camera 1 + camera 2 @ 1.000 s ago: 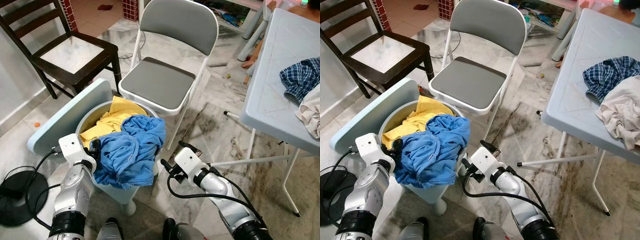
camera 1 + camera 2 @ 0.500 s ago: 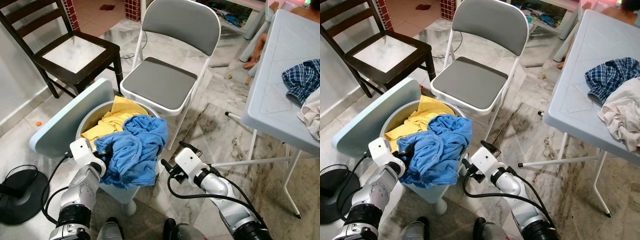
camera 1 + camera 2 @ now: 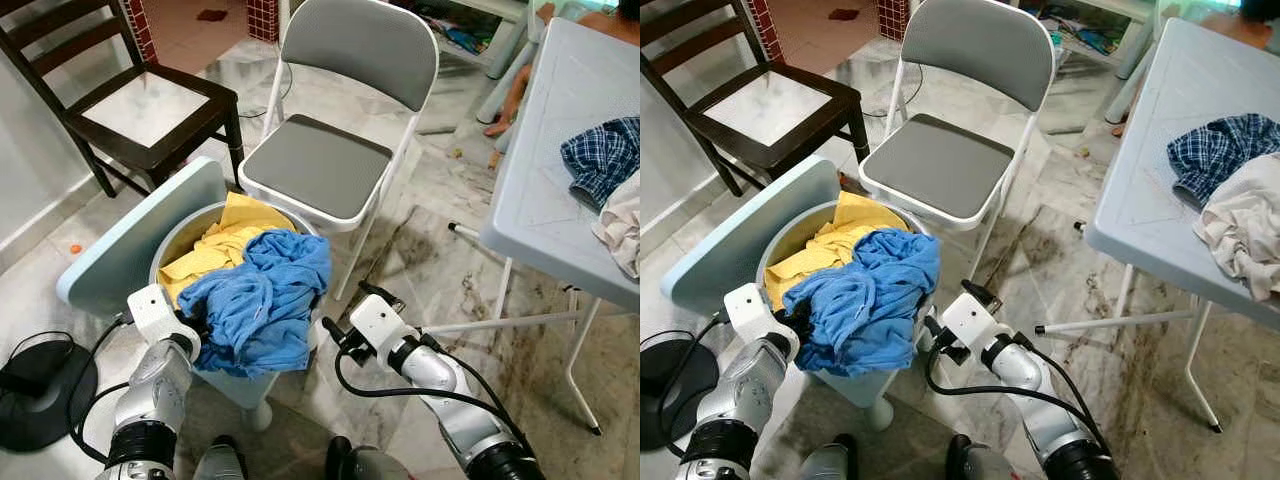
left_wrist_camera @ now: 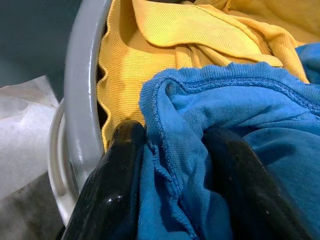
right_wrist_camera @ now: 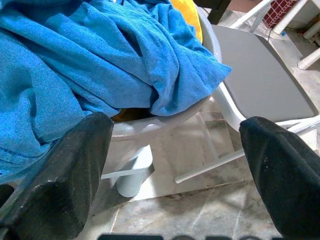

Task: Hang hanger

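Observation:
A crumpled blue garment (image 3: 262, 310) lies on top of yellow cloth (image 3: 225, 240) in a round grey laundry bin (image 3: 240, 385), which stands on a light blue plastic chair. My left gripper (image 3: 195, 325) is at the bin's near left rim. In the left wrist view its black fingers (image 4: 120, 165) pinch a hemmed fold of the blue garment (image 4: 190, 115), just inside the rim (image 4: 82, 100). My right gripper (image 3: 345, 315) hangs open beside the bin's right side, with nothing between its fingers (image 5: 65, 165); it faces the overhanging blue garment (image 5: 100, 65).
A grey folding chair (image 3: 320, 165) stands right behind the bin, and a dark wooden chair (image 3: 150, 105) is at the back left. A pale blue table (image 3: 560, 180) on the right holds a plaid shirt (image 3: 600, 155) and a white cloth (image 3: 622, 220). A black round base (image 3: 40, 385) sits on the floor at left.
My left gripper has moved down a little, with the blue fold still in it. The right arm has stayed put.

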`<state>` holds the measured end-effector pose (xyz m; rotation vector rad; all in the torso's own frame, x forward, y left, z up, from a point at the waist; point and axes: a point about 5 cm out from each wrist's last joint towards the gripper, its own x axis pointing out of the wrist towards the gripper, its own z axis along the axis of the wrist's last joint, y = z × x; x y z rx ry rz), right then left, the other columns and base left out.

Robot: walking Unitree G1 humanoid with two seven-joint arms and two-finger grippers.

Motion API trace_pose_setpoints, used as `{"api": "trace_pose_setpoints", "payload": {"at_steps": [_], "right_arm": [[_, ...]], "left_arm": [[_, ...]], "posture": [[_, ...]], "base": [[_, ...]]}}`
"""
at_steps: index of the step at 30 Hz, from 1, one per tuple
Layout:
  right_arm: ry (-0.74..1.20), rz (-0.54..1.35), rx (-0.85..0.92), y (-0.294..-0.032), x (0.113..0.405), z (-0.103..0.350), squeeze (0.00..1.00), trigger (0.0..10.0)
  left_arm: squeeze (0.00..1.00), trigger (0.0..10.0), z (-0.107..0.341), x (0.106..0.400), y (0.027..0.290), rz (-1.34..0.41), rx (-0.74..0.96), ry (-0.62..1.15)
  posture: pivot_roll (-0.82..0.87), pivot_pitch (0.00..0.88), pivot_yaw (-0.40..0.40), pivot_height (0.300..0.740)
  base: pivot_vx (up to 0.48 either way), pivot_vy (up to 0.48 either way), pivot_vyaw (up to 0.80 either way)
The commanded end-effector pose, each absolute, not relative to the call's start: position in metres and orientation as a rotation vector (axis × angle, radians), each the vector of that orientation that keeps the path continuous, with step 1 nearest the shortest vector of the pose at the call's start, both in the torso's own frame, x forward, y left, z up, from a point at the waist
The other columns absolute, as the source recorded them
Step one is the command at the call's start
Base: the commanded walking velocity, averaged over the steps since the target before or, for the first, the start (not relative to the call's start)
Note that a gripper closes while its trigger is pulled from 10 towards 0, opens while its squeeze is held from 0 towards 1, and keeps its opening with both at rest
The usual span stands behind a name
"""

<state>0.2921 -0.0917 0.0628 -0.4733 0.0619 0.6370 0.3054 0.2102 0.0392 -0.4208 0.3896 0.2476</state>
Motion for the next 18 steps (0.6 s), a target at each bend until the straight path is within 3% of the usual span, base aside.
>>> {"api": "trace_pose_setpoints", "payload": {"at_steps": [1,12,18], "right_arm": [[0.082,0.631,-0.476,-0.095,0.29,0.059,0.0,10.0],[0.082,0.631,-0.477,-0.095,0.29,0.059,0.0,10.0],[0.082,0.63,-0.476,-0.095,0.29,0.059,0.0,10.0]], "left_arm": [[0.0,0.0,0.035,0.299,0.214,0.276,-0.389,0.397],[0.0,0.0,0.04,0.301,0.216,0.281,-0.292,0.359],[0.0,0.0,0.051,0.304,0.215,0.248,-0.132,0.274]], "posture": [[0.15,0.232,-0.097,0.74],[0.14,0.23,-0.096,0.74],[0.15,0.231,-0.092,0.74]], "base": [[0.0,0.0,0.0],[0.0,0.0,0.0],[0.0,0.0,0.0]]}}
